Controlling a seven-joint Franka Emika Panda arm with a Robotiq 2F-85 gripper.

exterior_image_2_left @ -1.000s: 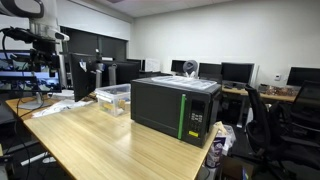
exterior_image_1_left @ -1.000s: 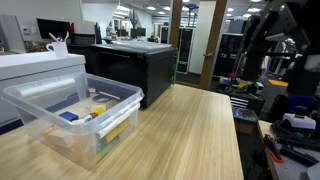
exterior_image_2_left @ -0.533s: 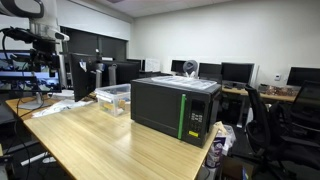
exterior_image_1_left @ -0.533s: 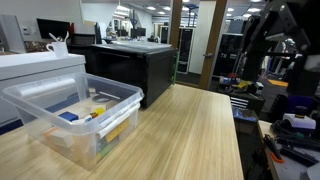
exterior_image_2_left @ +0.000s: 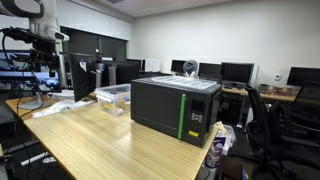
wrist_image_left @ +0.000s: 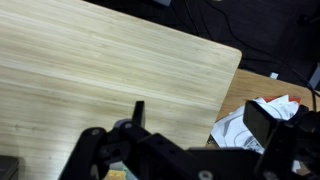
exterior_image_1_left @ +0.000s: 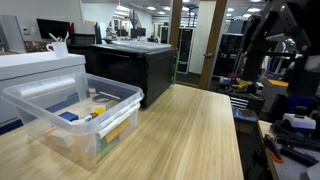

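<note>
In the wrist view my gripper [wrist_image_left: 200,120] is open and empty, its two black fingers [wrist_image_left: 265,125] wide apart. It hangs high above the corner of a light wooden table [wrist_image_left: 100,60]. Just past that corner a crumpled white printed bag [wrist_image_left: 240,128] lies on a lower brown surface, between my fingers in the picture. The dark arm [exterior_image_1_left: 272,35] stands raised beside the table's end, and it also shows in an exterior view [exterior_image_2_left: 35,30]. I touch nothing.
A clear plastic bin [exterior_image_1_left: 75,115] with small coloured items sits on the table, also seen in an exterior view [exterior_image_2_left: 112,97]. A black microwave [exterior_image_2_left: 175,108] stands beside it. A white box [exterior_image_1_left: 40,68] is behind the bin. Office chairs [exterior_image_2_left: 285,125] and monitors surround the table.
</note>
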